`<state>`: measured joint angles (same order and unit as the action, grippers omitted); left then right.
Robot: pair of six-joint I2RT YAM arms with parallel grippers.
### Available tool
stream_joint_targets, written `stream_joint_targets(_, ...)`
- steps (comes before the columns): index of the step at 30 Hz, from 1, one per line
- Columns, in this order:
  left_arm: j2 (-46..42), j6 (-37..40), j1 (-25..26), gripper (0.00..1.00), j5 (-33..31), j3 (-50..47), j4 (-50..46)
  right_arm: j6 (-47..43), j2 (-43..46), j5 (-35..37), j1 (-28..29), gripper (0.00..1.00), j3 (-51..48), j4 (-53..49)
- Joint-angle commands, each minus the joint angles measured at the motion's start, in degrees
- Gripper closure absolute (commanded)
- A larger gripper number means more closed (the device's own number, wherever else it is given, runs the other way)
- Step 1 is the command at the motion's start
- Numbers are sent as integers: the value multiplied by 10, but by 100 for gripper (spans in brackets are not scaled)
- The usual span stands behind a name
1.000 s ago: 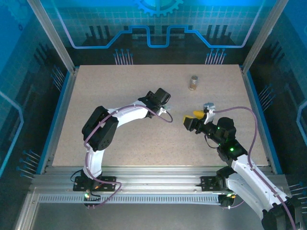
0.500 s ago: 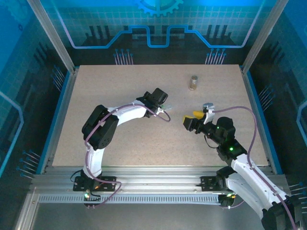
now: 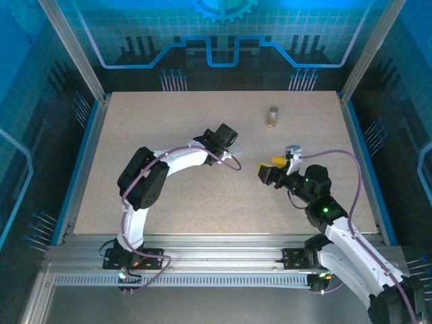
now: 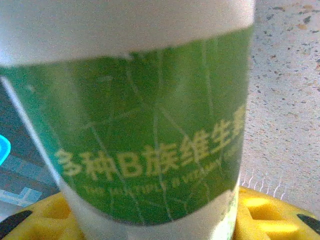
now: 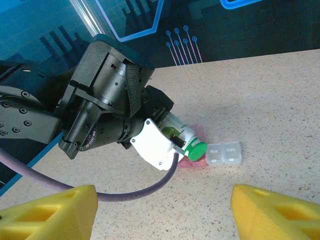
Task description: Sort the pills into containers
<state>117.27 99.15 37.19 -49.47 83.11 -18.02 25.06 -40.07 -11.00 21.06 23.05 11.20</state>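
Almost nothing has shifted in the last second: my left gripper (image 3: 231, 152) stays clamped on the white bottle (image 4: 150, 140), its green cap (image 5: 194, 149) just beside the pill box (image 5: 225, 153). My right gripper (image 5: 160, 212) waits opposite, spread and empty. I judge the sorting is stalled, with the cap still on.
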Motion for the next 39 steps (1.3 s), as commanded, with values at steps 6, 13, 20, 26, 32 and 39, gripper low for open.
stream_joint_targets(6,-31,23,8,100,2,2,14,-2,7,4,9,28,-5,16)
stream_joint_targets(13,-31,29,14,100,1,17,6,-2,7,5,9,28,-5,16)
stream_joint_targets(20,-26,58,35,100,-20,29,3,-2,11,4,9,28,-5,15)
stream_joint_targets(26,-18,60,37,100,-25,67,10,-4,15,5,9,28,-3,12)
stream_joint_targets(32,-15,54,19,100,-25,49,9,-5,14,5,9,28,-4,11)
stream_joint_targets(39,25,48,5,100,-14,36,39,-6,9,8,9,28,-5,15)
